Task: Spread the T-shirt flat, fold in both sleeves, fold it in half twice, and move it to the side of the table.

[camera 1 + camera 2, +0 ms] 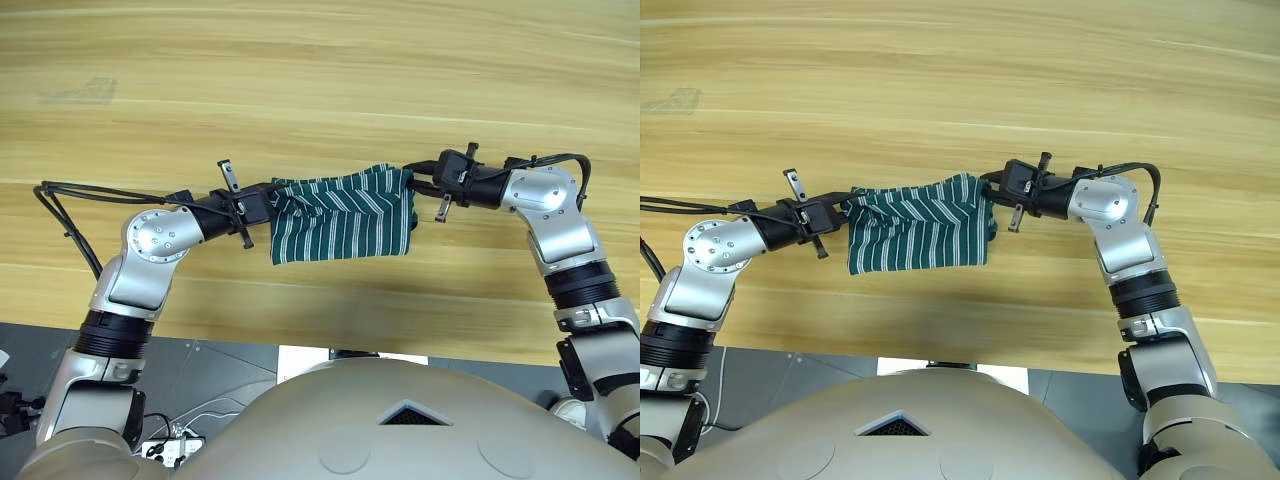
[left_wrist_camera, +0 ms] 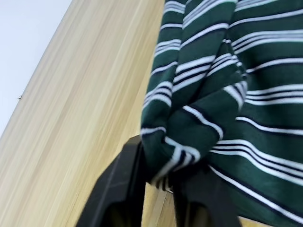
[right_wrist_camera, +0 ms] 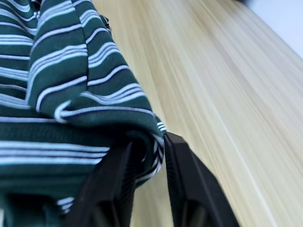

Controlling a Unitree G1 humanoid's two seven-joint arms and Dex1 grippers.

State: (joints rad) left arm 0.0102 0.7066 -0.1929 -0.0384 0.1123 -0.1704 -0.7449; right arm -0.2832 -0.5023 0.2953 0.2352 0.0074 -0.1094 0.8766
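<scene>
Nearest, on the robot's side of both tools and past the near edge of the counter (image 1: pixel 300 90), there is a strip of dark floor (image 1: pixel 215 352). Pale cables (image 1: pixel 185 425) lie on it, below the left arm.

Over the light wooden counter the left tool (image 1: pixel 268 203) and the right tool (image 1: pixel 410 180) point at each other, and the T-shirt (image 1: pixel 345 218) spans the gap between them. The shirt is dark green with thin white stripes and is gathered into several layers that form a rough rectangle.

The left tool is pressed together on the shirt's upper corner at its own side. In the left wrist view its black fingers (image 2: pixel 118 184) clamp a bunched wad of striped cloth, with folds spilling out past the tips. The right tool pinches the opposite upper corner in the same way. In the right wrist view its fingers (image 3: pixel 187 175) grip a rolled edge of the fabric, and the rest of the shirt hangs away from them.

The right tool sits a little farther out over the counter than the left tool, so the shirt's top edge slants between them. From that edge the cloth falls back toward the robot, and its loose lower edge ends nearer than either tool. I cannot tell whether that lower edge touches the counter.

Beyond both tools the wood grain runs crosswise into the distance. A faint grey smudge (image 1: pixel 78 92) marks the surface far out past the left tool.
</scene>
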